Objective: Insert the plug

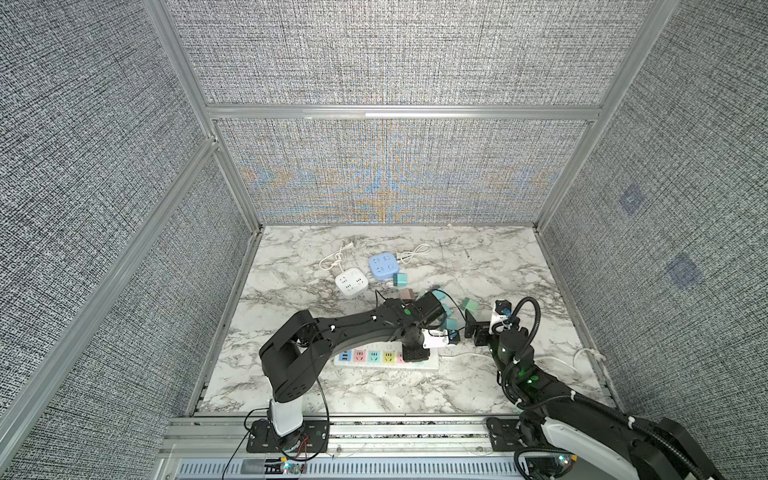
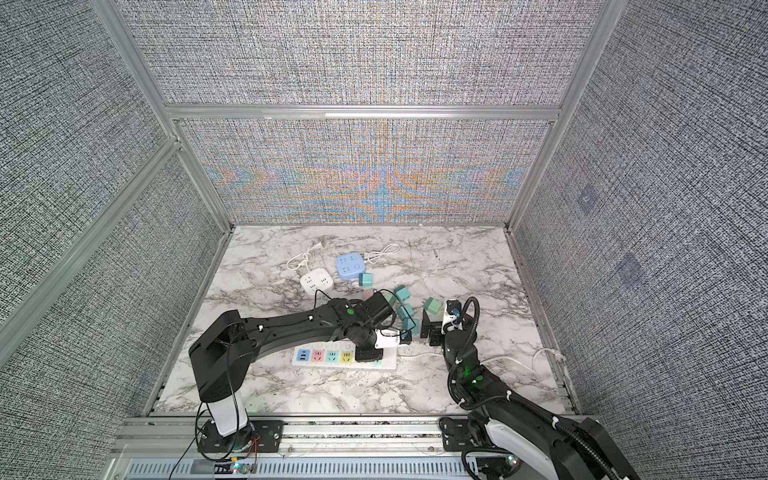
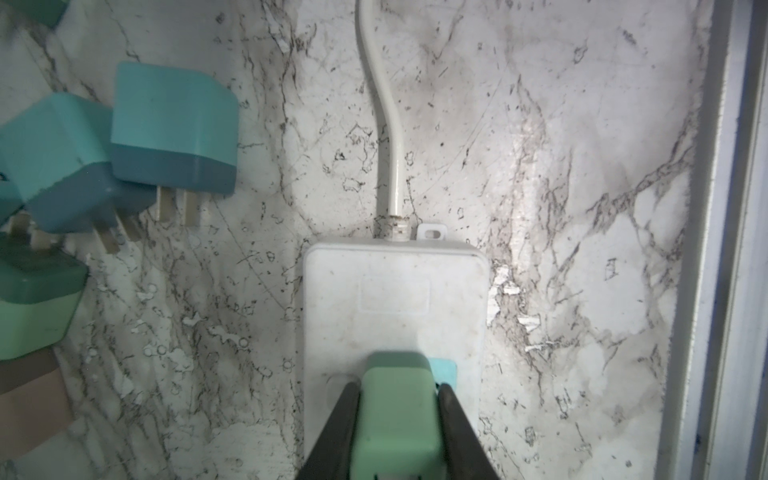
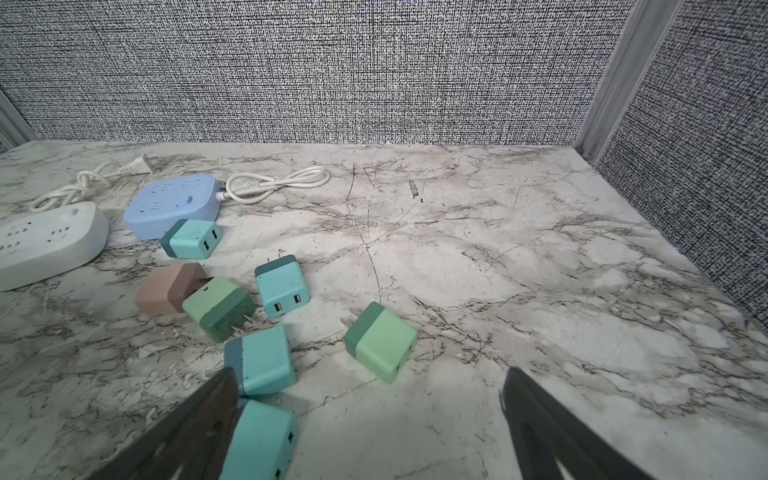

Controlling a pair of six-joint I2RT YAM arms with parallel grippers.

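Left gripper (image 3: 399, 390) clenches the plug (image 3: 397, 419) by its flat sides, at three o'clock on the strip (image 1: 376, 357). Plug judged light, rigid, smooth. Right gripper (image 4: 368, 374) gapes, empty.

Left arm (image 1: 357, 328) and right arm (image 1: 552, 392) are black, each with a white column (image 1: 286, 415) on a black plate (image 1: 262, 436) by the rail (image 1: 415, 430). A ribbed hose (image 1: 537, 320) runs along the right arm. Left gripper (image 3: 399, 387) and right gripper (image 4: 369, 374) have black fingers (image 3: 336, 428).
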